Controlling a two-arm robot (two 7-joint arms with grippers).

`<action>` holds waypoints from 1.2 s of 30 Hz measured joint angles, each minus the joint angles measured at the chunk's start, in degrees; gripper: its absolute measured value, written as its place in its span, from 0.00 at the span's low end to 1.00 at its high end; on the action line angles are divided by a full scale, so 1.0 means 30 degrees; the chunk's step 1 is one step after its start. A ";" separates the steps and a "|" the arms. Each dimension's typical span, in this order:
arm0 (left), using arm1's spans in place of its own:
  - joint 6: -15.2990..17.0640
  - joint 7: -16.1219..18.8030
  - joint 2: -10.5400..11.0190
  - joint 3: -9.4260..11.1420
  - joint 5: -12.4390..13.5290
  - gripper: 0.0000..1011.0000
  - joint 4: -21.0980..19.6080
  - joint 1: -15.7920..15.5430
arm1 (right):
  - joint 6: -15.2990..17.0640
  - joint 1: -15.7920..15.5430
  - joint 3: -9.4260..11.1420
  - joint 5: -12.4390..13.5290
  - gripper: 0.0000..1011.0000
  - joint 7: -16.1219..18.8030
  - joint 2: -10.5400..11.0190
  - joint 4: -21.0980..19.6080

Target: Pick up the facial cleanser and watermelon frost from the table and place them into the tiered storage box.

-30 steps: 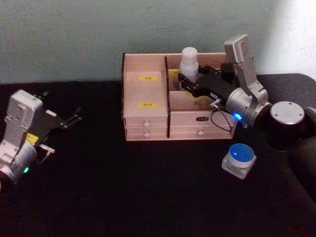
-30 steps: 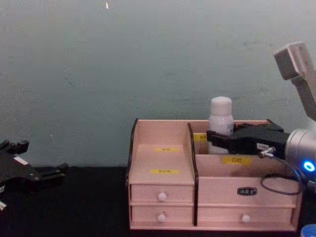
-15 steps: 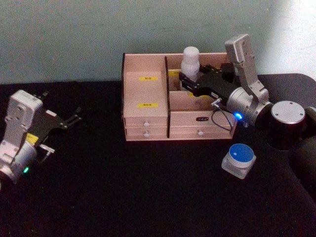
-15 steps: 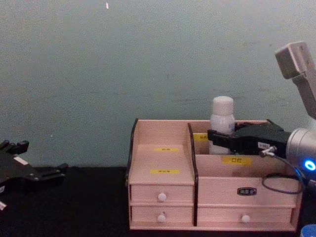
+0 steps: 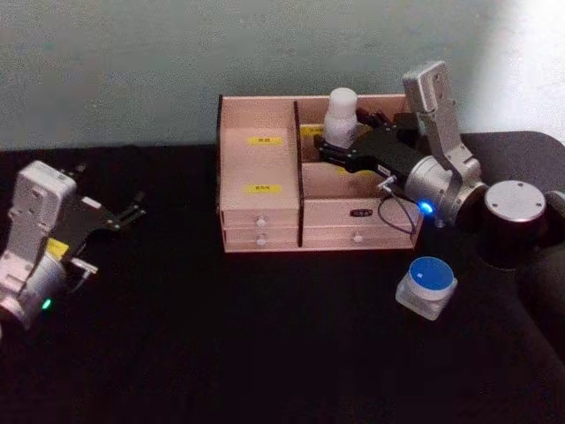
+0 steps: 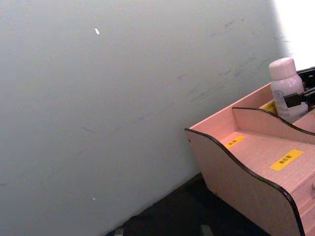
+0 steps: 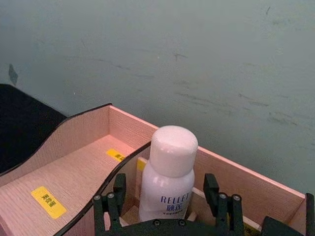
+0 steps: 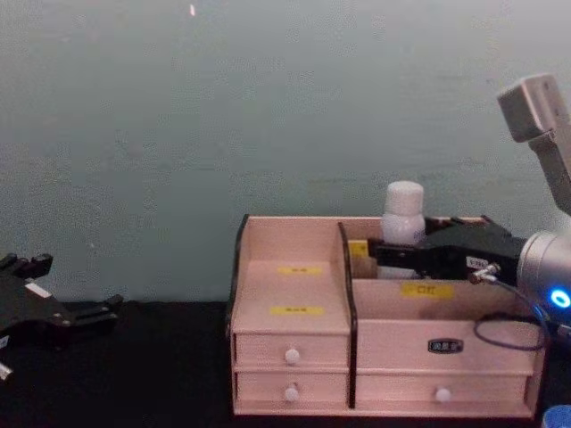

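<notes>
The facial cleanser (image 7: 167,174), a white bottle with a round cap, stands upright in the back right compartment of the tiered storage box (image 5: 260,168). It also shows in the head view (image 5: 341,111) and the chest view (image 8: 402,214). My right gripper (image 7: 162,199) is open, with one finger on each side of the bottle and a gap on both sides. The watermelon frost (image 5: 427,285), a small clear jar with a blue lid, sits on the black table in front of the box's right end. My left gripper (image 5: 131,210) rests open far to the left.
A dark cylinder with a silver top (image 5: 510,221) right of the box is a joint of my right arm. The box's left stepped compartments (image 8: 294,285) hold nothing. A pale wall rises close behind the box. Bare black table (image 5: 247,336) lies in front.
The bottle has sunk lower into the back right compartment, with less of it showing above the box's rim. The left arm has not moved.
</notes>
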 joint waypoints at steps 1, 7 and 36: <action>0.0000 0.0000 0.0000 0.0001 -0.0001 0.99 0.0001 0.0001 | 0.0001 -0.0002 -0.0003 0.0001 0.99 -0.0001 0.0000 -0.0003; 0.0000 0.0001 0.0001 0.0000 0.0000 0.99 0.0000 0.0001 | 0.0013 -0.0774 0.0242 0.0029 0.99 -0.0099 0.0413 -0.1712; 0.0000 0.0000 0.0000 0.0001 -0.0001 0.99 0.0001 0.0000 | 0.4527 -0.8273 0.3175 0.3833 0.99 0.0568 0.6631 -1.3445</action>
